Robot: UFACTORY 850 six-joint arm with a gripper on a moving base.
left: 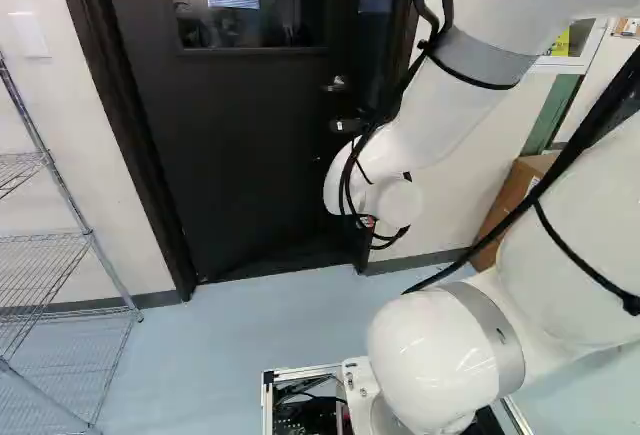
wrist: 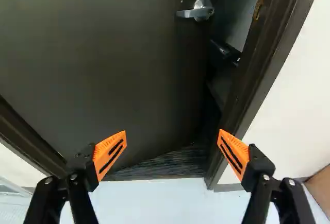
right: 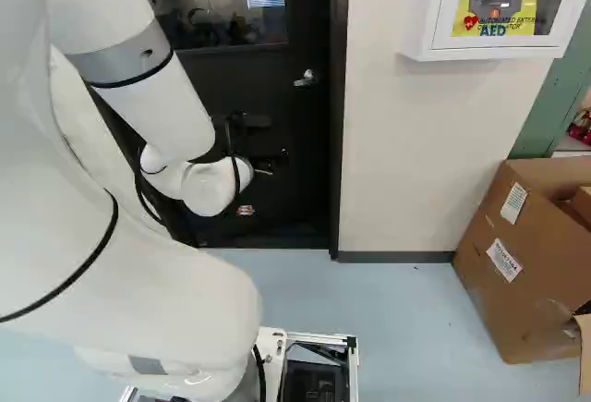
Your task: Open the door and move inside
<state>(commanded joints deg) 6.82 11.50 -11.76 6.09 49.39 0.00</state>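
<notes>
Facing a black door (wrist: pixel 103 74) straight ahead, and it's ajar, swung a bit inward, with a gap between its lever side and the dark frame (wrist: pixel 258 64). Jaws are spread wide, nothing between them. My guess: it's a heavy, stiff slab that'll swing slowly, so no need to pinch the lever handle (wrist: pixel 195 13). That's smooth, silvery metal, probably slippery anyway. I'd push flat on the panel near the free edge, below the lever, where leverage should be best. The door's face is plain and flat, with a shiny rectangular window (left: pixel 215 20) up top that I'd keep off, glass being the fragile bit. My ribbed orange pads (wrist: pixel 109 154) look kinda grippy, and the dark sill (wrist: pixel 160 166) is ribbed too.
</notes>
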